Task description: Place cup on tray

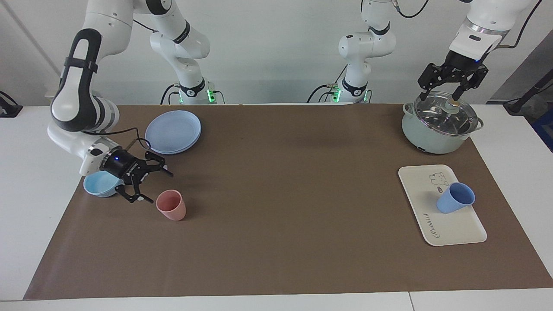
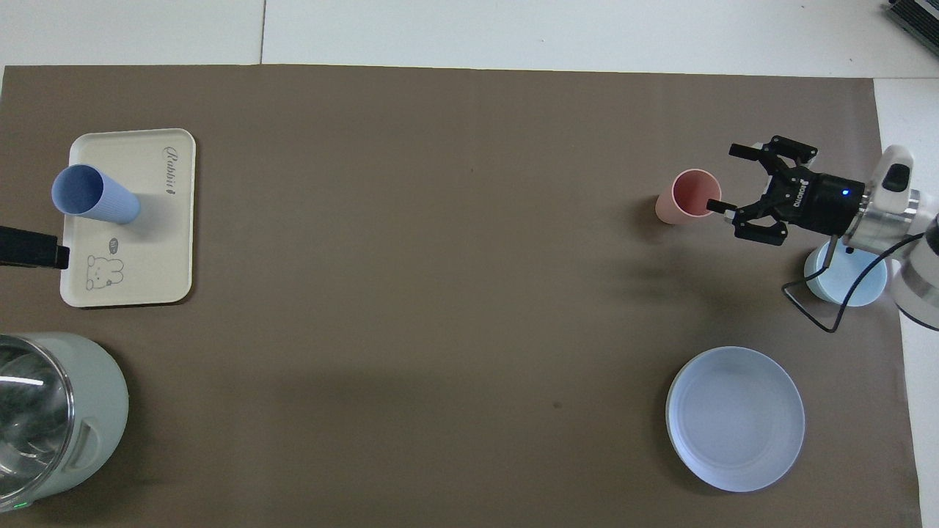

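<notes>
Cup's sitting upright on the tray, nobody's holding it.

Facing view: the blue cup (image 1: 456,197) stands on the cream tray (image 1: 449,231) near the left arm's end of the bench. My left gripper (image 1: 445,92) hangs spread wide by the tray; my right gripper (image 1: 155,185) is wide too, just beside the pink cup (image 1: 171,205), with the bowl (image 1: 98,185) under its wrist. Overhead view: cup (image 2: 95,194) on the tray's (image 2: 158,279) edge toward the bench end, right gripper (image 2: 730,180) wide by the pink cup (image 2: 686,196), plate (image 2: 736,418) close to the robots' edge.

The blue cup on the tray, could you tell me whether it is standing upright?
Upright on its base, leaning slightly. The blue cup stands on the cream tray, its open mouth facing up; no gripper holds it.
</notes>
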Robot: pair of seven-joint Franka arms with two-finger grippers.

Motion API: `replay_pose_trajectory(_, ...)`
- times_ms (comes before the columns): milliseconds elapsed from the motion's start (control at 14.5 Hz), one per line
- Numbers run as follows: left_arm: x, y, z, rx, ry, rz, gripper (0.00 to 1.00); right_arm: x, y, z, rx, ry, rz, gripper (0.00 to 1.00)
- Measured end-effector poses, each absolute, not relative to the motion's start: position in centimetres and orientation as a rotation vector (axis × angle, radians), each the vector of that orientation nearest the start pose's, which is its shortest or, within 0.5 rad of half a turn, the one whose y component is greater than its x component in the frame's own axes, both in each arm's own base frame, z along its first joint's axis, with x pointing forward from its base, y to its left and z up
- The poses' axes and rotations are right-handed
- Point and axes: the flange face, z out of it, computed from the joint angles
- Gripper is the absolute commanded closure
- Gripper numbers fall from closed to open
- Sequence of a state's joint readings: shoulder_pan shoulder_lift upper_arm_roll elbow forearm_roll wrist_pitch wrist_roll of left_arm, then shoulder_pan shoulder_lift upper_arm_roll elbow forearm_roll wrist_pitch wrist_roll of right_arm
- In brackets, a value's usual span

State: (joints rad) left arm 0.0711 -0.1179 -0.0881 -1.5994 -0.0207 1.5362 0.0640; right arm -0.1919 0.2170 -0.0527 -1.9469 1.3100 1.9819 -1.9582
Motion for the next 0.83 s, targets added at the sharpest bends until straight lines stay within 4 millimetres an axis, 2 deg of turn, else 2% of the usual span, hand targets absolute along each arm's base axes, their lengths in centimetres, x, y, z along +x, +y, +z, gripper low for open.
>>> replay_pose_trajectory(138, 51.4, -1.5, 66.9, -3.147, 0.131, -0.084, 0.00, 59.4, -8.8, 44.0, -2.060, -1.073, -1.056, 0.00)
replay_pose_trajectory(276, 51.4, -1.6, 66.9, -3.148, 0.135, -0.084, 0.00, 58.9, -8.5, 46.7, -2.193, -1.072, -0.924, 0.00)
replay_pose_trajectory(345, 51.5, -1.7, 66.8, -3.148, 0.139, -0.080, 0.00, 58.9, -7.7, 47.6, -2.278, -1.079, -0.851, 0.00)
replay_pose_trajectory(483, 52.1, -1.9, 66.3, -3.151, 0.148, -0.057, 0.00, 58.8, -4.6, 49.1, -2.459, -1.075, -0.678, 0.00)
replay_pose_trajectory(621, 53.4, -2.1, 65.7, -3.156, 0.161, 0.008, 0.00, 58.6, -1.8, 49.9, -2.631, -0.977, -0.515, 0.00)
replay_pose_trajectory(828, 57.3, -2.2, 64.8, -3.171, 0.178, 0.112, 0.00, 58.3, -0.1, 50.2, -2.910, -0.730, -0.346, 0.00)
